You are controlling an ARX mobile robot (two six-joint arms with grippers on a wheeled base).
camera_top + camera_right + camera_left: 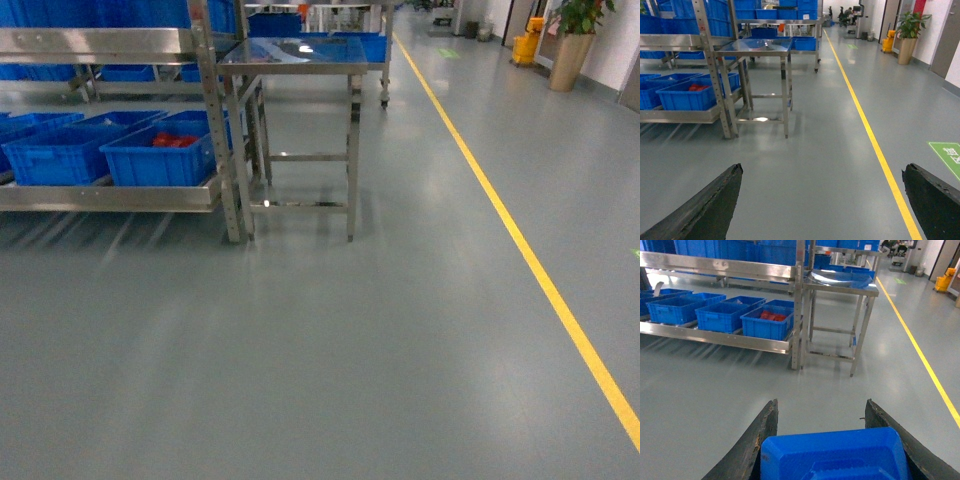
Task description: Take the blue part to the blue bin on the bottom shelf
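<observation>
Between left end effector (832, 440) fingers: smooth moulded blue part (832, 455).

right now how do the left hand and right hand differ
The left hand is shut on a blue part that fills the gap between its fingers; the right hand is open and holds nothing, with only floor between its fingers. Both have dark, worn fingers and point toward the steel rack.
</observation>
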